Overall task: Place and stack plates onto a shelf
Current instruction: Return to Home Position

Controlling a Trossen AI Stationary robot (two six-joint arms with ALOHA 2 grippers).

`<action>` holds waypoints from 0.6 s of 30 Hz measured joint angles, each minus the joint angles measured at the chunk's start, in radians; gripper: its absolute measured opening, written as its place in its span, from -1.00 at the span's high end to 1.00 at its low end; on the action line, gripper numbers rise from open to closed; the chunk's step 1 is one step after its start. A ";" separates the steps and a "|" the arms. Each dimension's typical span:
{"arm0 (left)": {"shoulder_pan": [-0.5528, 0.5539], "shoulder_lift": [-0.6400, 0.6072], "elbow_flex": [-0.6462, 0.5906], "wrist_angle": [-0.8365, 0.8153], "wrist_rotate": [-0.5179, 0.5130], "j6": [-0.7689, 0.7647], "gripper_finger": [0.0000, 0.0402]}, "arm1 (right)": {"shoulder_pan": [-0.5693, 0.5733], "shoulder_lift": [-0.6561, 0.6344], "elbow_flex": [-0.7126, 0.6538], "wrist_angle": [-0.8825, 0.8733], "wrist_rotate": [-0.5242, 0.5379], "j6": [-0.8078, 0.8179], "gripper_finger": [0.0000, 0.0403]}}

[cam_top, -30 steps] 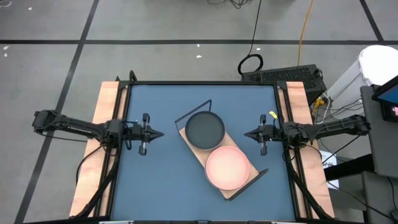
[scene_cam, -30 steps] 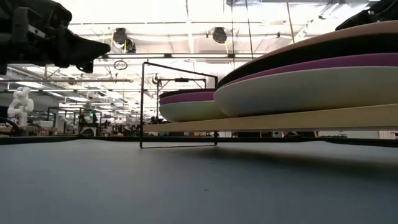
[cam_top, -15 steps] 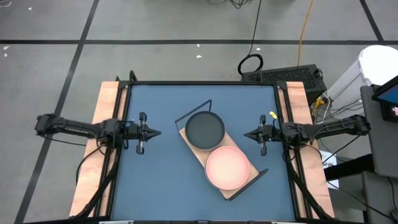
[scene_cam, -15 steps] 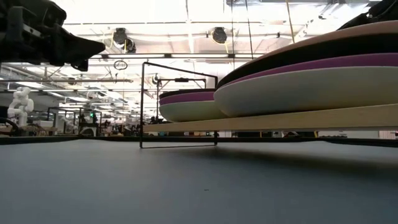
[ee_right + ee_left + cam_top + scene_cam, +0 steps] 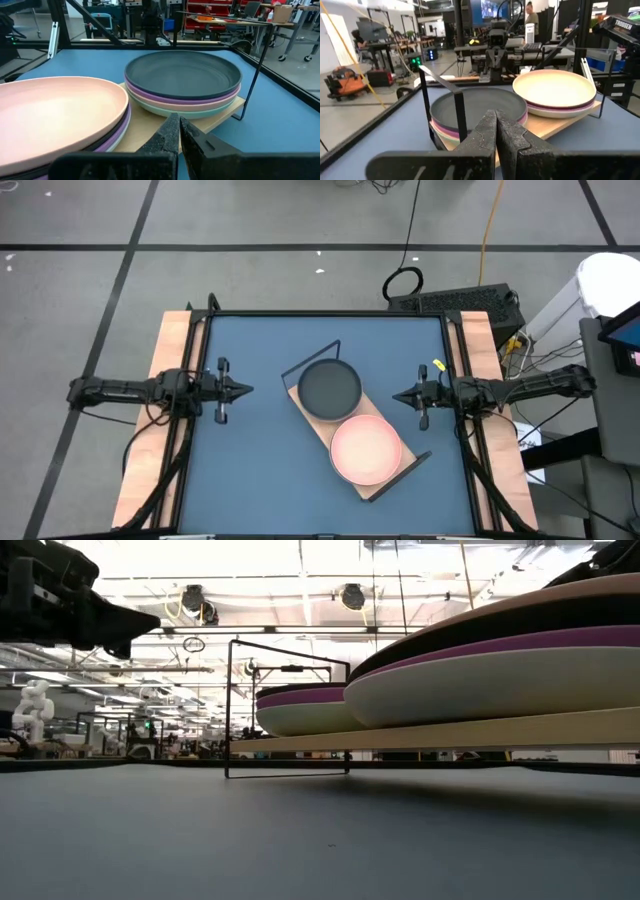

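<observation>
Left hand (image 5: 245, 390) closed on nothing, fingers pressed together, held above the bench (image 5: 260, 480), pointing toward the shelf (image 5: 372, 491). Right hand (image 5: 397, 394) likewise closed and empty, opposite, aimed back at the same shelf. Between both hands, set diagonally: shelf carrying plates (image 5: 182, 75) in two stacks. Black-topped stack (image 5: 329, 388) roughly level with the fingertips, touching neither hand. Pink-topped stack (image 5: 365, 449) just beside it, closer to the right hand. Purple and pale plates beneath each top one. Black wire frame (image 5: 312, 352) at the board's ends.

Evenly bright; ceiling lamps (image 5: 349, 596) glare in the low view.
</observation>
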 joint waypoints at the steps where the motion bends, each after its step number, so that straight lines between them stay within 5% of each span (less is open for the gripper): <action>1: 0.000 -0.014 0.000 -0.021 0.000 -0.008 0.99 | 0.000 0.000 0.000 0.002 0.000 0.002 1.00; 18: 0.000 -0.135 0.002 -0.153 0.025 -0.057 0.99 | 0.000 -0.208 0.000 -0.114 -0.002 -0.015 1.00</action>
